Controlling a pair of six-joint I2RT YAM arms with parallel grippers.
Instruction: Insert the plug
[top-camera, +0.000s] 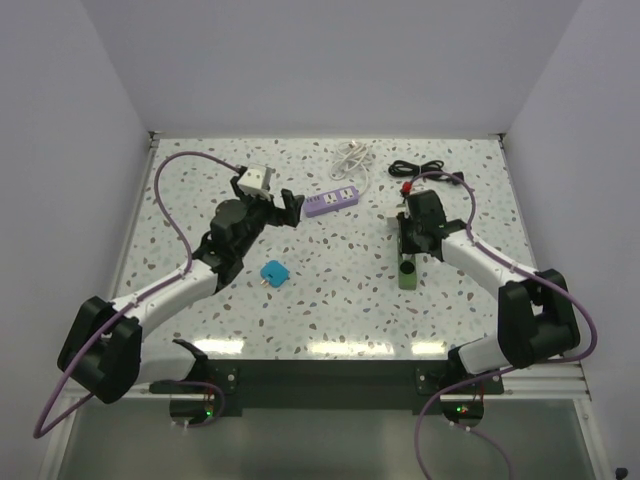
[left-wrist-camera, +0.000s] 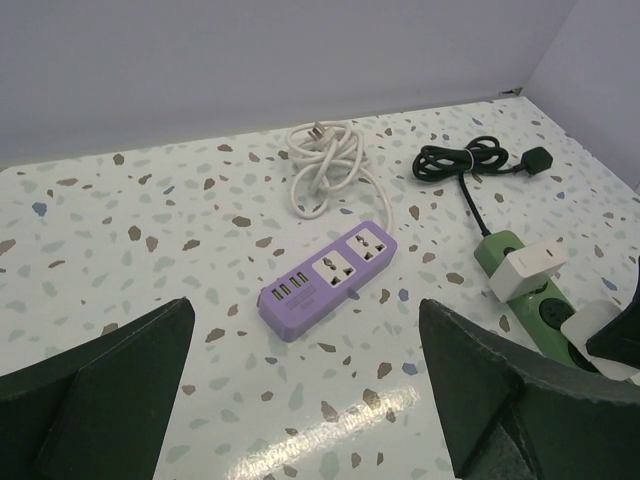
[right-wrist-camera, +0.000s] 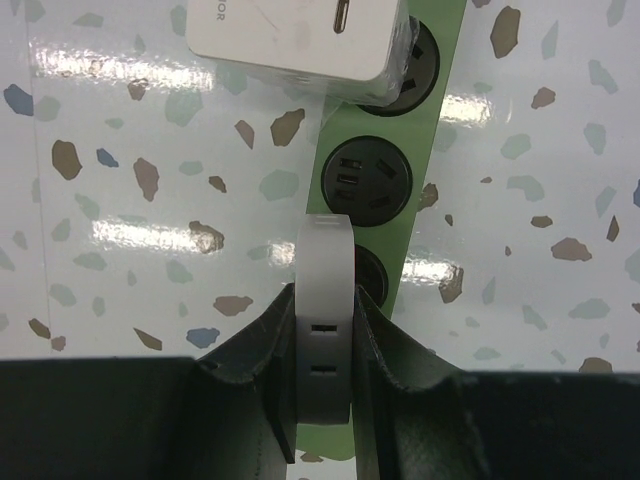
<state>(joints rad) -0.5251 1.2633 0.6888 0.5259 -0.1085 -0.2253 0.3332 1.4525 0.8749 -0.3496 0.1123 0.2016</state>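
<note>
The right gripper (right-wrist-camera: 322, 330) is seen with jaws clamped on the white plug (right-wrist-camera: 324, 265), held over the green power strip (right-wrist-camera: 438, 122). Pins should be lined up first, then pushed straight down, no tilting. The left gripper (top-camera: 288, 205) jaws are spread wide, nothing held.

Purple power strip (left-wrist-camera: 330, 282) (white cord (left-wrist-camera: 322, 165) behind)
</note>
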